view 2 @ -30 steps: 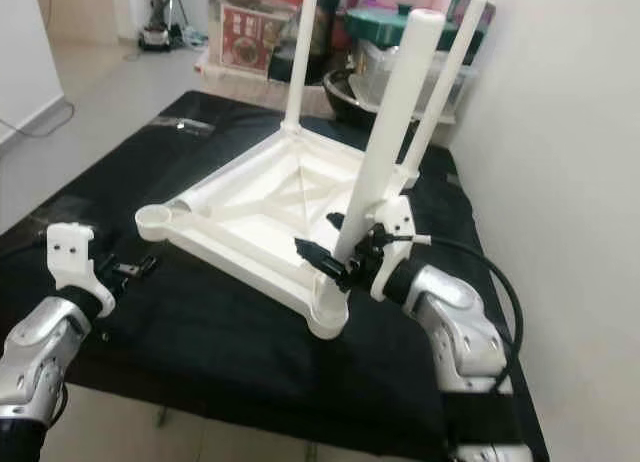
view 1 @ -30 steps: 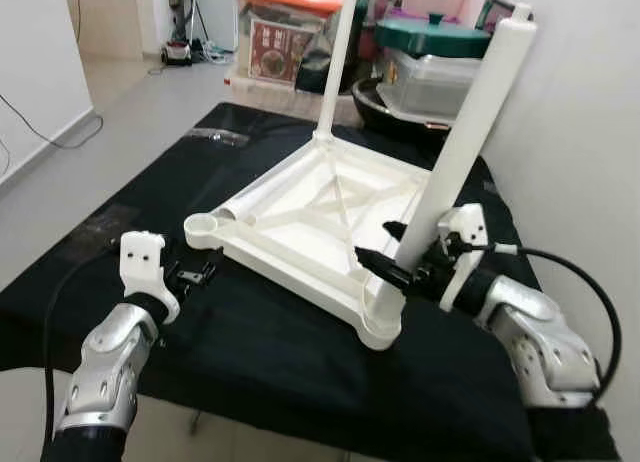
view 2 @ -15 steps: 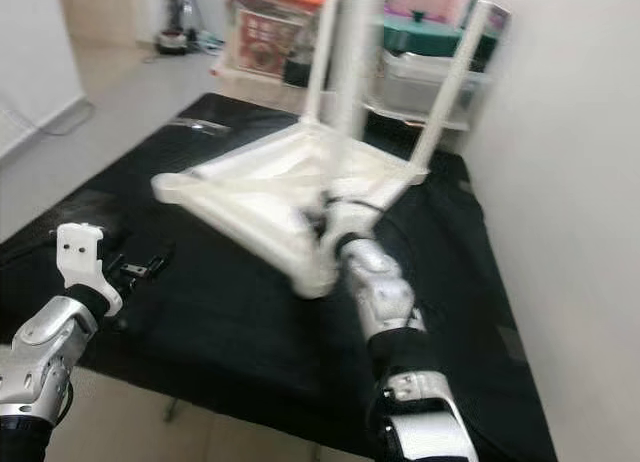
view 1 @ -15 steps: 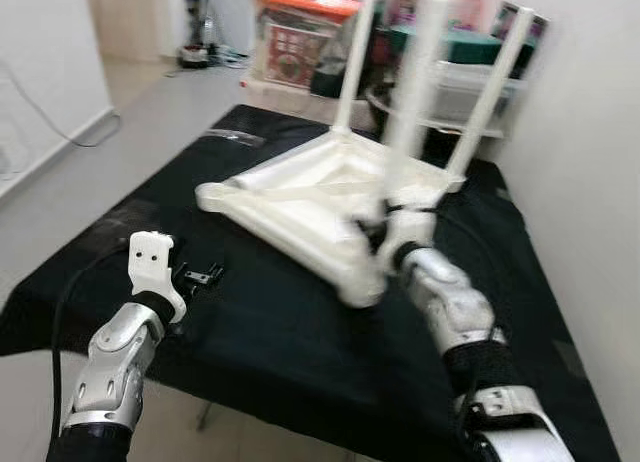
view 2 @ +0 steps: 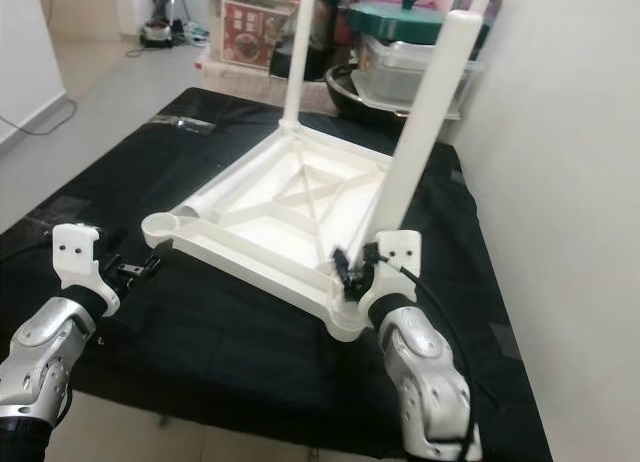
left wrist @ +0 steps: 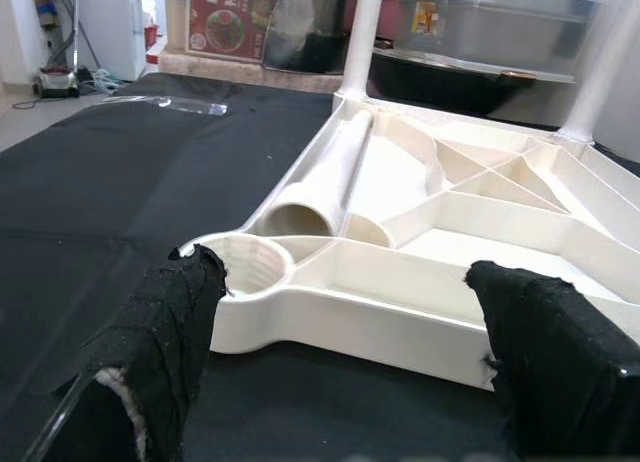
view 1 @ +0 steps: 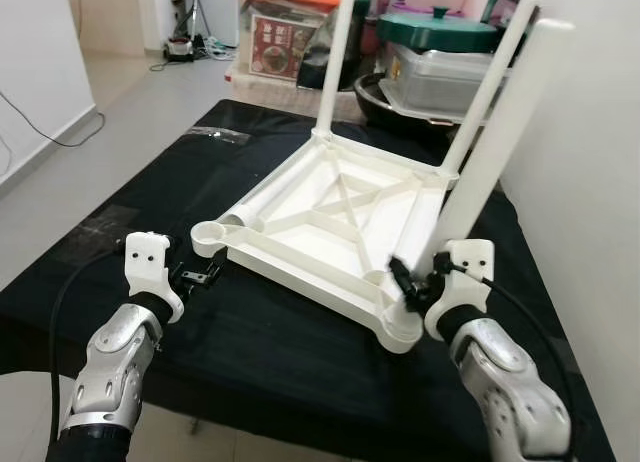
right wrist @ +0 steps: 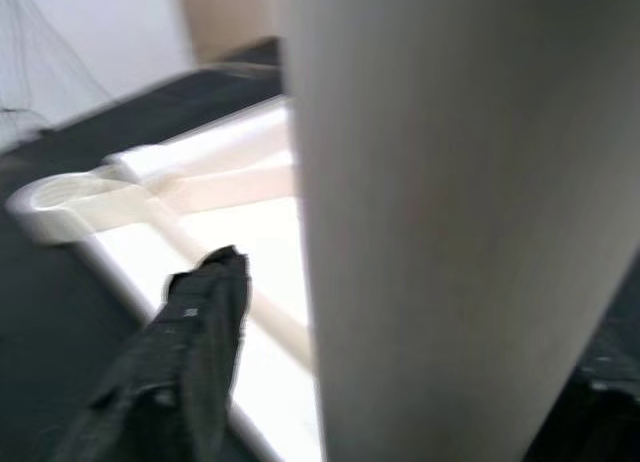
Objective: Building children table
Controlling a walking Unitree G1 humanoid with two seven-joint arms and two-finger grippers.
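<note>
A white children's table top (view 1: 330, 217) lies upside down on a black-covered table (view 1: 290, 352). Two legs stand upright at its far corners (view 1: 338, 57) (view 1: 488, 87). A third leg (view 1: 490, 157) rises, leaning right, from the near right corner (view 1: 400, 330); my right gripper (view 1: 412, 282) is shut on its lower end, which sits between the fingers (right wrist: 190, 352). A loose leg (view 1: 268, 194) lies inside the frame along the left side. The near left socket (left wrist: 245, 262) is empty; my left gripper (view 1: 195, 275) hangs open just in front of it, holding nothing.
Behind the table stand storage boxes (view 1: 290, 37), a clear bin with a green lid (view 1: 445, 52) and a black bowl (view 1: 390, 97). A white wall (view 1: 590, 182) runs close along the right. Open floor with a cable (view 1: 45, 132) lies to the left.
The view swung and settled. My right arm turned and sank a little at the near right corner, still on the leg. The left gripper barely moved.
</note>
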